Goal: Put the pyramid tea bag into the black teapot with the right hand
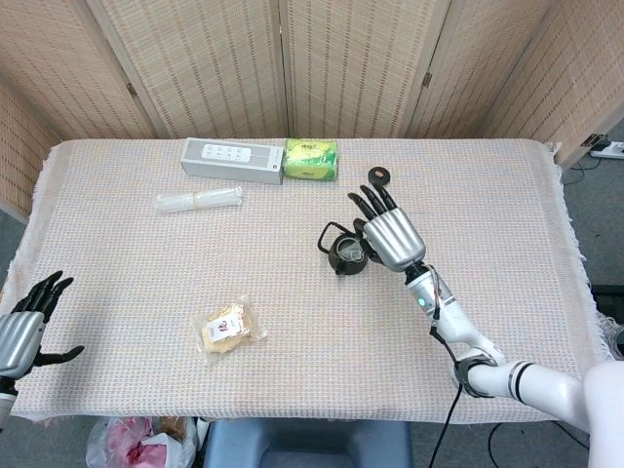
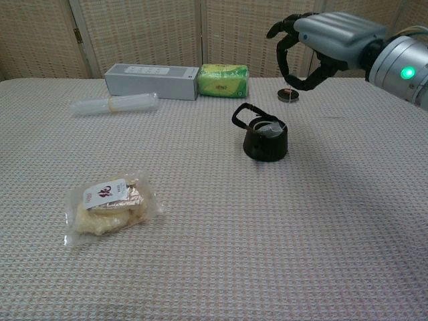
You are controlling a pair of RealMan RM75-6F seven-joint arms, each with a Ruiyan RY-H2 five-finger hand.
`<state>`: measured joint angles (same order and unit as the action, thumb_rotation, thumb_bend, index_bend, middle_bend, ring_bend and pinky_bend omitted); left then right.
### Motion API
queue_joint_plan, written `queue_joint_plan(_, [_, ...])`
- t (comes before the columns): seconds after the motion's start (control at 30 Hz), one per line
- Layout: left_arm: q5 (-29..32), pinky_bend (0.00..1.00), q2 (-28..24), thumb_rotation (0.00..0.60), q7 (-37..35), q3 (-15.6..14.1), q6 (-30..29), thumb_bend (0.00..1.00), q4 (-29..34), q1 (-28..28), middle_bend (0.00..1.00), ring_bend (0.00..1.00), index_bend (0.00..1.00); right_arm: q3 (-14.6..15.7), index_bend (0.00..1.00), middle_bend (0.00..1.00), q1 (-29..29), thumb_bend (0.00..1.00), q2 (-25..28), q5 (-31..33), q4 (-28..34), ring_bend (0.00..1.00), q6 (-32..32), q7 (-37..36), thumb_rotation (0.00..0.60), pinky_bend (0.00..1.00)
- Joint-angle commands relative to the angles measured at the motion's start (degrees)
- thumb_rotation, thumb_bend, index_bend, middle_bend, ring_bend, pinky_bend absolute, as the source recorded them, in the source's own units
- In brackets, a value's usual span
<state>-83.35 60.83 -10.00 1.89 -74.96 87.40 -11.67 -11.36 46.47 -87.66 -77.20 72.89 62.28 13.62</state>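
The black teapot (image 1: 346, 255) (image 2: 265, 139) stands near the table's middle, handle to the left, its top uncovered. The pale pyramid tea bag (image 2: 271, 128) (image 1: 352, 255) lies inside its mouth, barely above the rim. My right hand (image 1: 390, 229) (image 2: 324, 40) hovers above and just right of the pot, fingers spread and bent downward, holding the tea bag's string. The left hand (image 1: 21, 327) rests off the table's left front corner with its fingers apart and empty; the chest view does not show it.
The small round lid (image 1: 378, 176) (image 2: 288, 95) lies behind the pot. At the back stand a grey box (image 1: 232, 159) (image 2: 152, 81) and a green pack (image 1: 312, 159) (image 2: 223, 80). A clear plastic tube (image 1: 198, 200) (image 2: 114, 103) and a bagged snack (image 1: 230, 329) (image 2: 107, 204) lie to the left.
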Motion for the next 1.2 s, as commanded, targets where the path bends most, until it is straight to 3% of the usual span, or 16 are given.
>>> queue_joint_plan(0.03, [0.07,0.22,0.00,0.600,0.06,0.02,0.09,0.14,0.00,-0.03,0.00,0.00,0.00,2.23,0.60,0.12,-1.65,0.39,-0.63,-2.45,-0.89,0.00,1.58,-1.42,0.600,0.00])
queue_joint_plan(0.23, [-0.02,0.22,0.06,0.600,0.27,0.05,0.15,0.14,0.05,-0.12,0.00,0.00,0.00,6.16,0.60,0.12,-5.04,0.39,1.14,-7.52,2.61,0.00,5.97,-0.37,0.600,0.00])
queue_joint_plan(0.37, [-0.29,0.22,0.14,0.600,0.78,-0.08,0.09,0.14,0.37,-0.13,0.00,0.00,0.00,9.35,0.57,0.09,-6.58,0.35,2.53,-8.22,4.95,0.00,4.21,4.26,0.600,0.00])
queue_joint_plan(0.4, [-0.40,0.22,0.15,0.600,0.93,-0.12,0.00,0.14,0.45,-0.11,0.00,0.00,0.00,10.05,0.52,0.06,-6.82,0.34,3.04,-7.86,5.82,0.00,3.15,5.66,0.600,0.00])
queue_joint_plan(0.47, [-0.62,0.22,0.15,0.600,1.13,-0.20,-0.17,0.14,0.62,-0.05,0.00,0.00,0.00,11.63,0.24,0.01,-7.29,0.29,4.26,-7.12,8.02,0.00,0.73,8.44,0.600,0.00])
queue_joint_plan(0.57, [-0.60,0.22,0.07,0.600,1.11,-0.22,-0.33,0.14,0.72,0.06,0.00,0.00,0.00,13.47,0.02,0.00,-7.76,0.25,6.49,-5.64,11.79,0.00,-2.48,12.66,0.600,0.00])
queue_joint_plan(0.8, [-0.53,0.22,-0.28,0.600,0.13,-0.11,-1.06,0.14,0.63,0.52,0.00,0.00,0.00,14.69,0.00,0.00,-8.41,0.20,14.47,-2.65,23.72,0.00,-5.38,18.42,0.600,0.00])
queue_joint_plan(0.9, [-0.68,0.22,-0.31,0.600,-0.04,-0.15,-1.39,0.14,0.57,0.70,0.00,0.00,0.00,13.17,0.00,0.00,-8.00,0.22,19.72,-1.16,29.83,0.00,-5.40,18.15,0.600,0.01])
queue_joint_plan(0.93, [-0.77,0.22,-0.32,0.600,0.00,-0.14,-1.51,0.14,0.59,0.72,0.00,0.00,0.00,11.95,0.00,0.00,-7.76,0.25,21.46,-0.91,31.78,0.06,-4.57,18.49,0.600,0.11])
queue_joint_plan(0.97, [-0.88,0.22,-0.34,0.600,0.02,-0.15,-1.59,0.14,0.62,0.74,0.00,0.00,0.00,11.01,0.00,0.00,-7.46,0.30,22.64,-0.56,33.09,0.21,-4.28,18.51,0.600,0.33])
queue_joint_plan(1.0, [-1.00,0.22,-0.34,0.600,0.03,-0.17,-1.67,0.14,0.64,0.74,0.00,0.00,0.00,10.09,0.00,0.00,-6.97,0.33,23.96,0.52,34.59,0.33,-4.79,18.16,0.600,0.47])
queue_joint_plan(1.07, [-1.19,0.22,-0.33,0.600,0.03,-0.16,-1.79,0.14,0.65,0.73,0.00,0.00,0.00,7.62,0.00,0.01,-4.81,0.44,27.54,4.92,38.08,0.65,-8.10,16.88,0.600,0.81])
queue_joint_plan(1.13, [-1.21,0.22,-0.29,0.600,0.08,-0.13,-1.72,0.14,0.65,0.66,0.00,0.00,0.00,5.52,0.03,0.05,-1.82,0.49,31.16,10.89,40.56,0.76,-12.65,16.96,0.600,0.94])
queue_joint_plan(1.2, [-1.32,0.22,-0.27,0.600,-0.03,-0.18,-1.53,0.14,0.69,0.55,0.00,0.00,0.00,4.33,0.05,0.08,1.27,0.50,34.06,17.47,42.20,0.80,-16.84,17.94,0.600,0.99])
